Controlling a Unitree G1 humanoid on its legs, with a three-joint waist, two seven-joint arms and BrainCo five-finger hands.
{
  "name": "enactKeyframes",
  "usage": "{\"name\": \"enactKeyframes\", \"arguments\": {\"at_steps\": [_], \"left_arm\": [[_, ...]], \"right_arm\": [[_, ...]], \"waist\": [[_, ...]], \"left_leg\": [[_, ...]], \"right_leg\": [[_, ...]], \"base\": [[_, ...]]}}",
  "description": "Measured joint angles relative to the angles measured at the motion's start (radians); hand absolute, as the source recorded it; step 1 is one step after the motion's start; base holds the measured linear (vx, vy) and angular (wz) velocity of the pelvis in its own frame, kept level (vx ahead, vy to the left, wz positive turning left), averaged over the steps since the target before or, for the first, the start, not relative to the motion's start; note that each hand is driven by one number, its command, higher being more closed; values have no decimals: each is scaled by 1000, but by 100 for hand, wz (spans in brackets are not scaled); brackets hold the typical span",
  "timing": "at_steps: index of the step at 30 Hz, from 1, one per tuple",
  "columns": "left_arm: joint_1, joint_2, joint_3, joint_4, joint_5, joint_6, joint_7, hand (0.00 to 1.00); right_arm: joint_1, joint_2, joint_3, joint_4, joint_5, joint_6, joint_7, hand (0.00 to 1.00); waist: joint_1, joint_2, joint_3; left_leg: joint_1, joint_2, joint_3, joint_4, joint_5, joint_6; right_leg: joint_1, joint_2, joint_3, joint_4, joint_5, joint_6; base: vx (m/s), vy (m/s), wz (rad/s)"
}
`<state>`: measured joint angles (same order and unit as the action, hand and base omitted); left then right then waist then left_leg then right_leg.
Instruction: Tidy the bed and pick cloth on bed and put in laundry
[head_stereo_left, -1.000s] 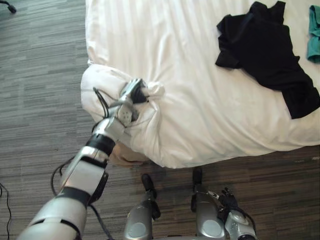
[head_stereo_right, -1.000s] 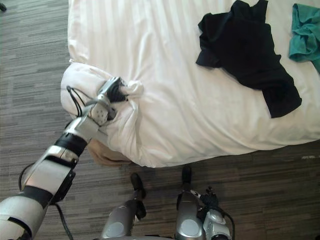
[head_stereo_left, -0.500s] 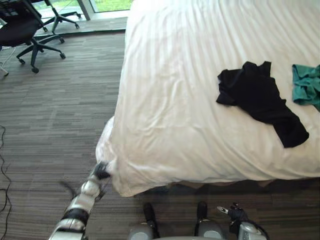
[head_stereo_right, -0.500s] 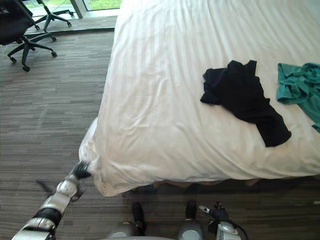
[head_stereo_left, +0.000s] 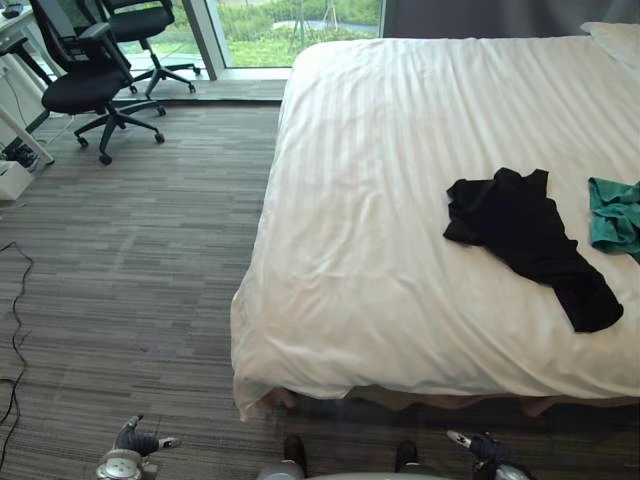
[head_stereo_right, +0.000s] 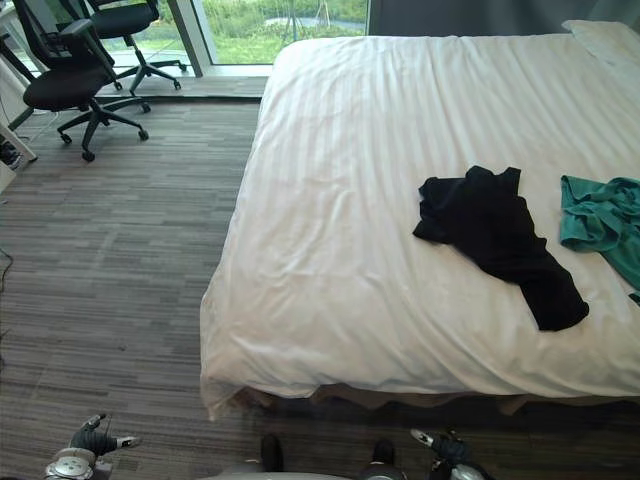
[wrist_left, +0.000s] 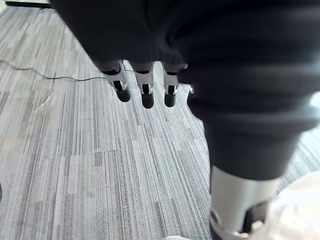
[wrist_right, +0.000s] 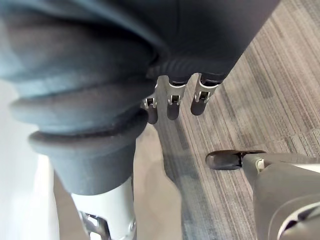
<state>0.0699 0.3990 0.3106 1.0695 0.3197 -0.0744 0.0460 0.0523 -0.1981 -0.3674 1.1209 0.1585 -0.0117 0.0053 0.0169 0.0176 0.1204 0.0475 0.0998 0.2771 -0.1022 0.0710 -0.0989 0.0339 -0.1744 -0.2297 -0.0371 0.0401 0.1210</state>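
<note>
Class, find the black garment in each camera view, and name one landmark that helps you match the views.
Left eye view: the black garment lies on the right part of the bed, just left of the teal cloth.
Right eye view: the black garment sits nearer the picture's middle, left of the teal cloth.
Left wrist view: the left robot hand above the floor.
Right wrist view: the right robot hand above the floor.
Shared landmark: the teal cloth.

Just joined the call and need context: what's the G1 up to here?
Neither hand is handling anything. The left hand and the right hand hang open, low over the grey striped floor in front of the white striped bed cover, which lies fairly smooth. A crumpled black shirt and a teal cloth lie on it toward the robot's right, not yet picked up for the laundry.
</note>
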Motion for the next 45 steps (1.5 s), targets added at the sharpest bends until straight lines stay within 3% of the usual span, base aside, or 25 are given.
{"name": "enactKeyframes", "arguments": {"at_steps": [9,10,15,19,22,24,25,26,28,29,30,31,33,36,40,42,45], "left_arm": [[19,-164,44,-4,-125,3,3,0],[22,-180,56,-4,-164,9,4,0],[47,-231,54,-4,-233,21,21,0],[88,-237,47,-4,-239,21,23,0],[123,-237,-4,-4,-237,22,23,0],[127,-234,-48,-2,-238,21,22,0],[133,-234,-69,0,-238,18,21,0],[142,-235,-74,0,-238,16,20,0],[157,-236,-84,0,-231,17,21,0],[154,-236,-84,-2,-226,17,21,0],[146,-236,-83,-6,-225,14,23,0],[144,-237,-83,-27,-223,10,25,0],[143,-237,-84,-60,-212,6,37,0],[129,-240,-89,-86,-209,12,46,0],[105,-256,-112,-102,-209,9,49,0],[99,-268,-115,-111,-209,9,49,0],[80,-272,-123,-113,-220,10,53,0]], "right_arm": [[63,-30,-229,25,76,22,-2,0],[57,-44,-261,25,76,22,-4,100],[-6,-176,-331,23,75,23,-25,100],[-132,-361,-316,24,65,39,-29,100],[-326,-543,-172,58,63,42,-27,100],[-388,-636,-54,55,60,27,-22,100],[-392,-646,-21,-30,41,14,-31,100],[-383,-628,-14,-99,37,15,-33,100],[-288,-464,24,-443,22,-6,-56,100],[-264,-411,28,-516,17,-12,-67,100],[-229,-291,31,-633,14,-20,-80,100],[-206,-186,38,-711,3,-21,-98,100],[-196,-119,90,-754,-4,-23,-120,100],[-197,-112,162,-870,-6,-55,-152,100],[-271,-87,215,-966,-9,-142,-180,100],[-309,-68,256,-996,-12,-158,-184,100],[-367,-27,378,-997,-20,-170,-184,100]], "waist": [[-5,-12,-23],[-5,-14,-24],[-5,-19,-29],[-20,-34,-41],[-46,-38,-43],[-31,-31,-53],[-27,-43,-58],[-29,-48,-61],[-37,-68,-68],[-37,-71,-68],[-38,-72,-68],[-39,-71,-67],[-32,-68,-66],[-4,-71,-64],[3,-83,-51],[8,-88,-35],[54,-101,-12]], "left_leg": [[8,-1,3,0,-7,-2],[10,-2,3,0,-8,-2],[13,-5,-2,0,-11,-1],[9,-5,-13,0,-11,-2],[8,-4,-18,0,-10,-2],[4,-3,-20,0,-10,-2],[-2,-2,-22,0,-10,-2],[-4,-1,-23,0,-10,-2],[-9,0,-27,0,-12,-4],[-11,-1,-30,0,-12,-4],[-17,-5,-39,0,-12,-3],[-24,-11,-54,1,-11,-3],[-35,-19,-71,5,-8,1],[-48,-28,-99,5,-3,7],[-70,-35,-169,0,9,12],[-80,-33,-184,0,16,12],[-91,-27,-198,0,26,9]], "right_leg": [[1,0,10,2,-9,-1],[3,-1,10,2,-9,-1],[7,-4,7,3,-14,-1],[6,-5,-5,14,-18,4],[7,-4,-8,14,-16,6],[-3,-3,-11,13,-18,4],[-3,-1,-13,13,-18,5],[-3,-1,-13,13,-19,5],[-5,0,-17,12,-21,3],[-6,-1,-20,12,-21,3],[-6,-5,-28,12,-21,3],[-4,-10,-44,12,-22,4],[-4,-19,-61,13,-22,5],[-1,-25,-82,15,-22,5],[18,-32,-149,23,-35,17],[11,-30,-159,34,-38,14],[7,-22,-166,37,-39,12]], "base": [[1,-3,-3],[0,0,0],[-1,-2,1],[2,-9,7],[-3,-7,5],[-17,-11,3],[4,-19,3],[35,-27,3],[44,-19,4],[30,-7,13],[25,2,25],[22,8,30],[21,27,34],[-2,19,29],[-36,-6,45],[-51,-9,27],[-44,-16,12]]}}
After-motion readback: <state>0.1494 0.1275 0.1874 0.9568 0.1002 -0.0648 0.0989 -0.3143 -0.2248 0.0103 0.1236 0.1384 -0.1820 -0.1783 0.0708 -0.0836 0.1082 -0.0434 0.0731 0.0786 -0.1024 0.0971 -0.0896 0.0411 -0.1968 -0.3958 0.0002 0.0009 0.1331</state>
